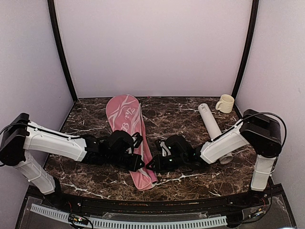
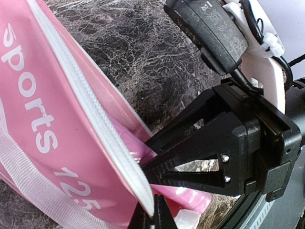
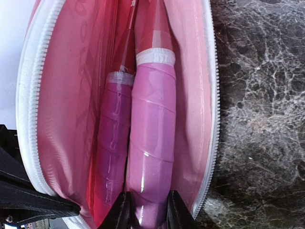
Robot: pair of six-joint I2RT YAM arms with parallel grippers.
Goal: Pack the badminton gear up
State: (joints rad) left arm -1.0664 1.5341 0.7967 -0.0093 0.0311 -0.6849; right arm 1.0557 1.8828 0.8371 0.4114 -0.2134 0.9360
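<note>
The soft pink fabric racquet cover with white lettering (image 1: pixel 125 114) lies lengthwise on the dark marbled worktop (image 1: pixel 181 112), with its narrow end toward the arms and unzipped there. The left claw (image 2: pixel 153 213) is pressed together on the cover's white zip edge (image 2: pixel 90 105), holding one lip of the mouth. Inside, two racquets lie side by side. The right claw (image 3: pixel 147 210) pinches the butt of the thicker, glossy pink-wrapped handle (image 3: pixel 151 143), and the slimmer handle (image 3: pixel 110 148) sits touching it. The cover looks limp and light, so it will likely fold or slide unless held by the stiffer zip seam, as the left claw has it. The racquets look light and stiff, but the shiny wrap is probably slippery. A hold low on the handle, squarely across it, seems safest. The white tube (image 1: pixel 210 125) lies well apart to the right.
</note>
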